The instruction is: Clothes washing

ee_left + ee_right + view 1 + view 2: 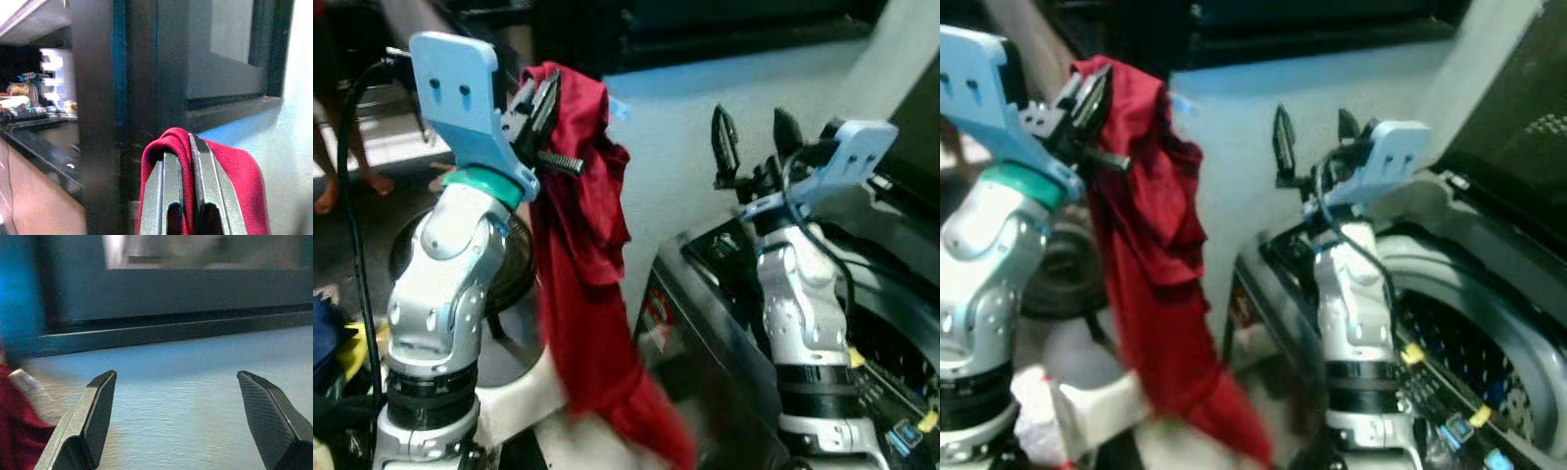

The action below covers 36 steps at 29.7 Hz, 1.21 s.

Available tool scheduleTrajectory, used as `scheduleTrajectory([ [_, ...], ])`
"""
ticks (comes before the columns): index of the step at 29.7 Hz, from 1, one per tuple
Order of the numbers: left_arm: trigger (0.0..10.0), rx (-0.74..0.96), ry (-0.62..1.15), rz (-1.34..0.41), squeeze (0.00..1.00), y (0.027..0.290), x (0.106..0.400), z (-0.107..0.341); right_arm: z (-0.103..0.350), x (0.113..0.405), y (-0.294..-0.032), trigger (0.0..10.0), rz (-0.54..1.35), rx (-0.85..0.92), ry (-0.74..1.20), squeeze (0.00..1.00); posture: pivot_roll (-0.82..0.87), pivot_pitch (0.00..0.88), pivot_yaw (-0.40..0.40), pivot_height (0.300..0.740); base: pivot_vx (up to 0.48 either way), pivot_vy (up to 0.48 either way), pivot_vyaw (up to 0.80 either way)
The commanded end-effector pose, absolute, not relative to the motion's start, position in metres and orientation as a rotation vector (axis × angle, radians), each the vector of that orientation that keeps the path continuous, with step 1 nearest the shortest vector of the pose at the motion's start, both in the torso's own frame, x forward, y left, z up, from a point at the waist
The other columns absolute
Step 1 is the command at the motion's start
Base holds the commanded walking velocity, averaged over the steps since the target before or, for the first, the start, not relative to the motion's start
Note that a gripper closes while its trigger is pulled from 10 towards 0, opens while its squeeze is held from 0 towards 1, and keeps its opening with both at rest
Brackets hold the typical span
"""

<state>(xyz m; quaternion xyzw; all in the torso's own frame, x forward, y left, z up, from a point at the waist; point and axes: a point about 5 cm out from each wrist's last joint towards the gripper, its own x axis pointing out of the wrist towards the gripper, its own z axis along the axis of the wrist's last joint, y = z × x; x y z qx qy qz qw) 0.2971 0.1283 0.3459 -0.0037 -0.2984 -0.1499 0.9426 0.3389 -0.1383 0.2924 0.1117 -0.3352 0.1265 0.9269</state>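
Two grippers are standing raised before a pale wall; the left gripper [540, 110] is pinching a red cloth [582, 284] between its closed fingers [166, 196], the fabric folding over their tips and hanging down beside the arm. The right gripper [754, 137] is holding its fingers [93, 421] wide apart, gripping nothing, above the washer [1489, 323]; the cloth is hanging well to its left.

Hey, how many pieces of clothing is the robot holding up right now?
1. A red garment hangs from the left gripper, raised beside the open washing machine. The right gripper is open, holding nothing. More clothes may lie hidden inside the drum.
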Motion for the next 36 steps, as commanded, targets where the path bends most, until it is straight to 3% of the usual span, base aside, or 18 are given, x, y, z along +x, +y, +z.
scheduleTrajectory([
  [1, 10.0, -0.004, -0.642, -0.305, 0.0, 0.129, 0.2927, 0.3518, 0.2952, 0.338, -0.1416, 10.0, 0.25, 0.243, -0.7, 0.0, 0.09, 0.039, -0.019, 0.74, 0.0, 0.0, -0.79],
  [11, 10.0, -0.021, -0.64, -0.292, 0.0, 0.1305, 0.2927, 0.3527, 0.2937, 0.3383, -0.1415, 10.0, 0.249, 0.239, -0.693, 0.0, 0.08, 0.039, -0.017, 0.74, 0.0, 0.199, -0.79],
  [36, 10.0, -0.014, -0.632, -0.277, 0.0, 0.131, 0.2952, 0.3505, 0.2931, 0.3395, -0.1403, 10.0, 0.255, 0.228, -0.687, 0.0, 0.08, 0.034, -0.021, 0.74, 0.0, 0.0, -0.8],
])
